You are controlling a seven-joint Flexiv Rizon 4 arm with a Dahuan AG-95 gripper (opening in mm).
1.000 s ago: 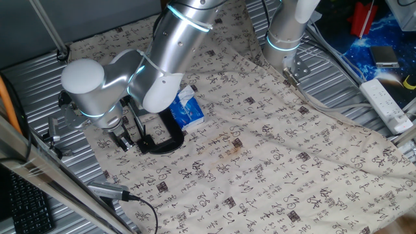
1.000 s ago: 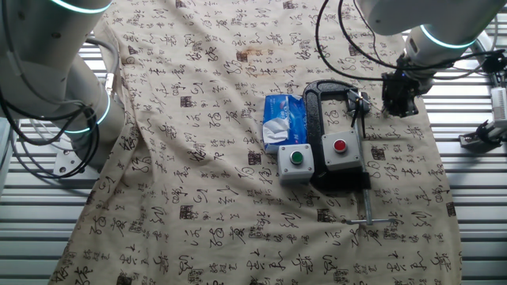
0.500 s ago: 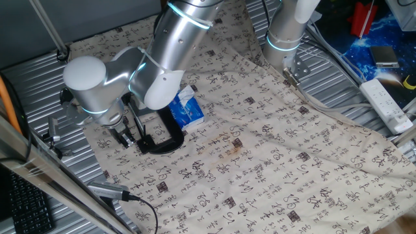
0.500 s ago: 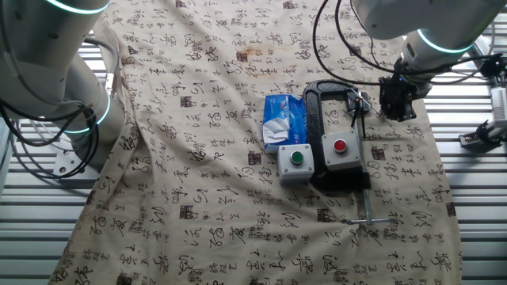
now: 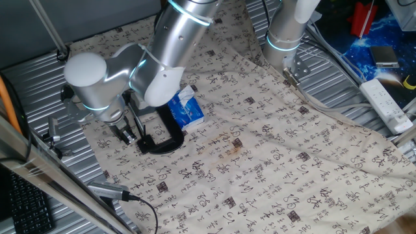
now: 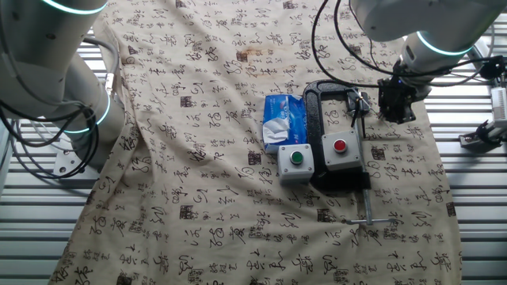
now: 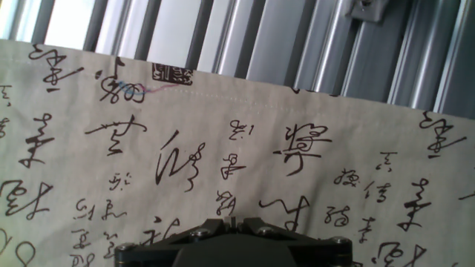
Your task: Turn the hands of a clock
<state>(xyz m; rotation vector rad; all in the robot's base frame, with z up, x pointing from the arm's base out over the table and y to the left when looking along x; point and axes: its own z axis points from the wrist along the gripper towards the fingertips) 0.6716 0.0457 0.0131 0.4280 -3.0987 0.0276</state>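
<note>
1. The cloth (image 6: 198, 182) over the table is printed all over with black brush calligraphy; my hand view shows the strokes large and sharp, with a small square seal mark near the cloth's hem, but I cannot read any of it as words.
2. No brand name or label is legible anywhere. The blue tissue box (image 6: 283, 120) has printing too small to make out.
3. The clamp (image 6: 339, 131), a black C-shaped frame with a long straight bar, lies flat on the cloth. The other fixed view shows it whole: its curved end is near the tissue box, and the bar runs past a grey box with a red button (image 6: 341, 150) to a thin cross handle.
4. A second grey box with a green button (image 6: 295, 161) sits just beside the red one; only that view shows the two boxes.
5. One fixed view shows only the clamp's curved end (image 5: 162, 140), with my arm covering the rest.
6. My gripper (image 6: 394, 107) hangs low over the cloth just beside the clamp's curved end, towards the cloth's edge. In one fixed view my dark fingers (image 5: 127, 134) point down close together beside the frame, gripping nothing I can see.
7. My hand view shows only the gripper's black body at the bottom, bare cloth, and ribbed metal table (image 7: 297, 44); whether the fingers are parted or together, I cannot tell.
</note>
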